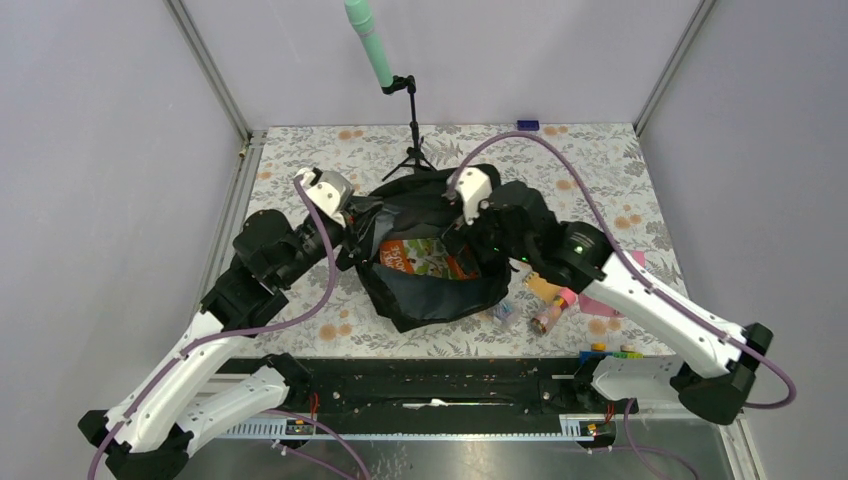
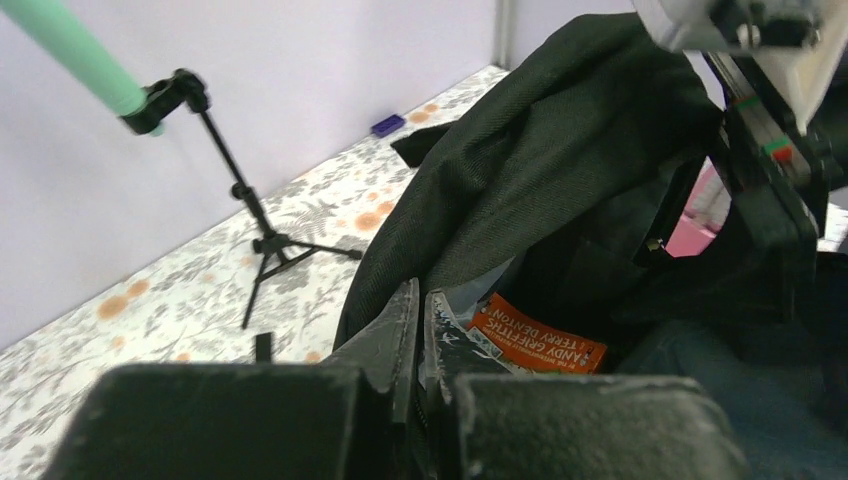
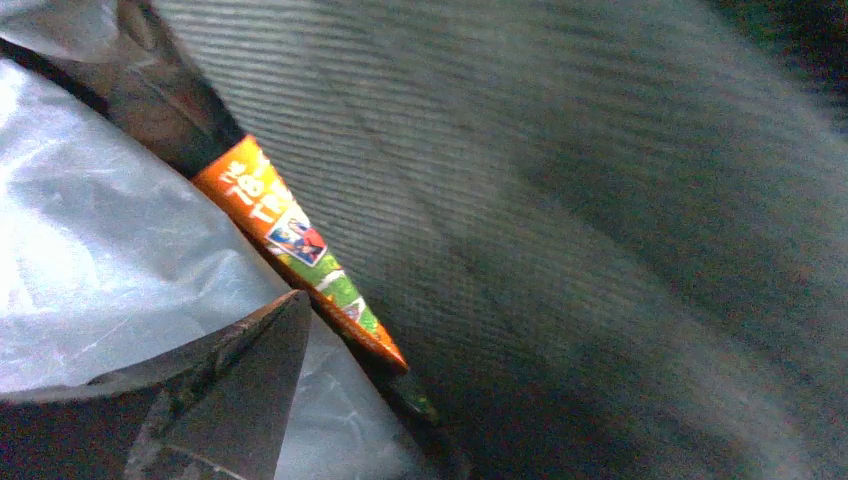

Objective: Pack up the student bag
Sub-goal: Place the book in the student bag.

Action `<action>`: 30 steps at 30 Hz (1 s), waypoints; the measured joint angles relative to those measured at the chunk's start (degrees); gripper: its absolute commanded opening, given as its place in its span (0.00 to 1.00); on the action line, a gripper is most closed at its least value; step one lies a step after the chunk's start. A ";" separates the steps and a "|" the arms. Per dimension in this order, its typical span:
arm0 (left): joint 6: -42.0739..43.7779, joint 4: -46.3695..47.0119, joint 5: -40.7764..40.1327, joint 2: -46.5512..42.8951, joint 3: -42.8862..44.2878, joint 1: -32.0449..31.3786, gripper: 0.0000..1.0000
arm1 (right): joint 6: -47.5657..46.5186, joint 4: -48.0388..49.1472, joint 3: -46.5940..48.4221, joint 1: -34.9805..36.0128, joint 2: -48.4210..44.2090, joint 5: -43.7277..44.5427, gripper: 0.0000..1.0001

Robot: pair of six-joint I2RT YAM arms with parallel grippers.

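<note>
The student bag [image 1: 440, 300] is a black backpack lying open in the middle of the table. An orange and green book [image 1: 425, 258] lies inside it on the grey lining. My left gripper [image 1: 362, 222] is at the bag's left rim. In the left wrist view the gripper [image 2: 422, 315] is shut on the rim's black fabric [image 2: 540, 160], and the book [image 2: 535, 335] shows just beyond. My right gripper [image 1: 462, 240] reaches into the bag's right side. In the right wrist view one finger [image 3: 240, 390] stands wide of the middle beside the book's edge [image 3: 300, 250]. Black fabric [image 3: 600, 250] hides the other finger.
A small black tripod [image 1: 413, 150] holding a green pole stands behind the bag and also shows in the left wrist view [image 2: 265, 245]. Loose items lie to the bag's right: a pink sheet [image 1: 600, 300], small toys [image 1: 550, 300] and coloured pieces [image 1: 610, 352]. A small blue object [image 1: 527, 125] sits by the back wall.
</note>
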 measured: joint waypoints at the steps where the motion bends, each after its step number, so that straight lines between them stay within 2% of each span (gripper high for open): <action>1: -0.22 0.46 0.92 0.22 -0.02 -0.20 0.00 | 2.58 -0.68 -0.46 -0.79 -1.64 -0.35 0.95; 6: -1.29 2.58 2.80 0.81 -0.76 -0.63 0.00 | 10.54 -3.98 -1.07 -3.37 -7.37 -7.19 0.93; 12: -0.92 0.63 -4.81 -0.39 -2.49 2.40 0.00 | 16.57 -5.27 -1.07 -7.10 -12.87 -11.13 0.88; 16: -1.22 0.44 -5.03 -0.94 -2.82 2.47 0.01 | 17.38 -4.98 -1.07 -7.13 -13.55 -14.95 0.87; 19: -1.25 0.70 -1.38 -1.77 -3.08 2.54 0.20 | 17.55 -4.17 -1.36 -7.13 -13.22 -15.65 0.87; 20: -1.36 0.96 0.96 -2.38 -3.34 2.56 0.37 | 17.53 -3.87 -1.46 -7.13 -13.11 -15.76 0.87; 21: -1.62 1.16 3.45 -2.93 -3.52 2.54 0.49 | 17.49 -3.76 -1.51 -7.13 -12.98 -15.85 0.87; 22: -2.01 1.44 6.03 -3.37 -3.56 2.51 0.60 | 17.40 -3.67 -1.55 -7.13 -12.85 -15.78 0.87; 24: -3.21 2.54 10.43 -3.54 -3.50 2.34 0.74 | 17.20 -3.39 -1.55 -7.13 -12.52 -15.47 0.88; 26: -4.22 3.06 13.62 -3.45 -3.32 1.88 0.79 | 16.83 -2.95 -1.55 -7.13 -12.07 -15.30 0.88; 30: -5.57 3.43 16.79 -0.33 -1.44 -0.76 0.81 | 16.09 -1.97 -1.53 -7.13 -10.51 -15.23 0.88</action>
